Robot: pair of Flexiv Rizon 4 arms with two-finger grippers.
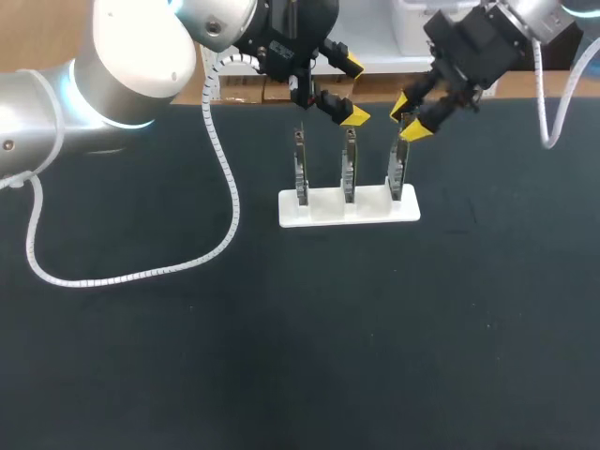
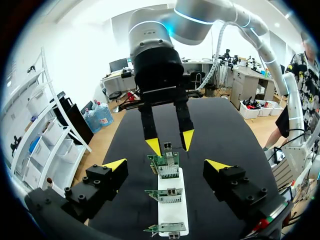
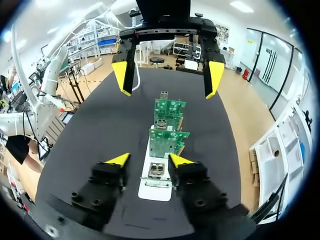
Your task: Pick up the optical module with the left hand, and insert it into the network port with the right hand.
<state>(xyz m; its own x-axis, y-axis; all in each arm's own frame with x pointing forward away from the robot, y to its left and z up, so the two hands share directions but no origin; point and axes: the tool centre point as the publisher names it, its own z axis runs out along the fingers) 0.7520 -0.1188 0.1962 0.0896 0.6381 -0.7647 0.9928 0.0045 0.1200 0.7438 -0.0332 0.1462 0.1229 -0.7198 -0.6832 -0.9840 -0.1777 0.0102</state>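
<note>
Though both arms hang over the far part of the black tabletop (image 1: 281, 337), neither one holds anything. My left arm (image 1: 103, 84) enters from the left corner and bends across past the middle. It carries the left gripper (image 1: 354, 91) above and just behind the middle board (image 1: 349, 173). Its fingers are spread wide with nothing between them, and in the head view one yellow tip sits higher than the other. In its own wrist view the white holder (image 2: 172, 210) lies ahead of and below those spread fingers, running away toward my other arm. A white coiled cable (image 1: 228, 187) droops from the left arm onto the tabletop.

My right arm (image 1: 487, 37) enters from the right corner, tilted toward the holder. The right gripper (image 1: 409, 115) sits just above the top of the right board (image 1: 398, 178). Its fingers are released. In its wrist view they flank that board's metal network port (image 3: 156, 170), and from the left wrist view the yellow tips stand clear on either side of the board's top.

Three green boards stand upright in a row in the holder, the left board (image 1: 300, 178) nearest my left arm's side, and each carries a metal port on its upper part. I cannot tell whether an optical module sits in any of them. The print on the boards is too small to read
</note>
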